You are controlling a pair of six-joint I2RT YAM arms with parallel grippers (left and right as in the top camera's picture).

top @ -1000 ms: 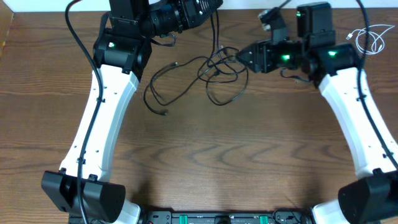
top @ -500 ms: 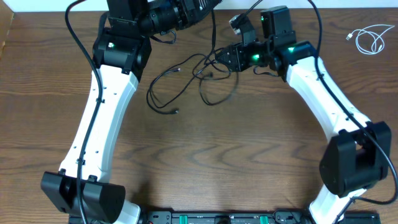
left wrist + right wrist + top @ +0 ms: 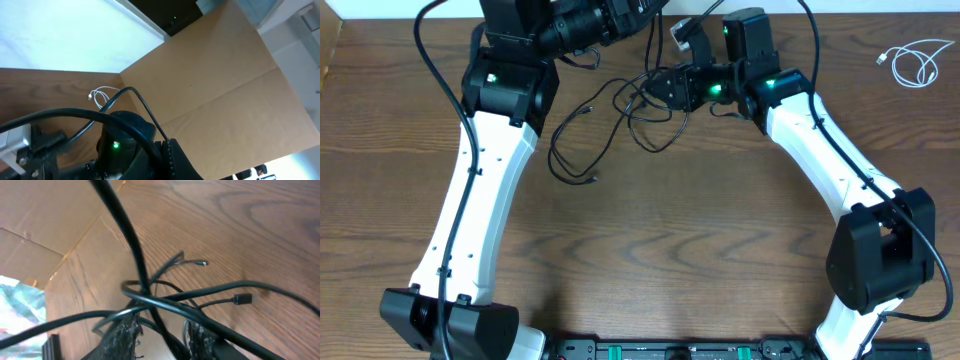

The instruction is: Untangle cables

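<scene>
The right gripper [image 3: 665, 88], at the upper centre of the overhead view, is closing on the tangle of black cables [image 3: 620, 112], whose strands run between its fingers [image 3: 122, 339]. A white cable [image 3: 916, 62] lies coiled at the upper right. The left gripper [image 3: 650, 8] sits at the top edge, its jaws shut.

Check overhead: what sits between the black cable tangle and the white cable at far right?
In the overhead view, the right arm spans from the black cables toward the white cable; past it, bare table.
</scene>
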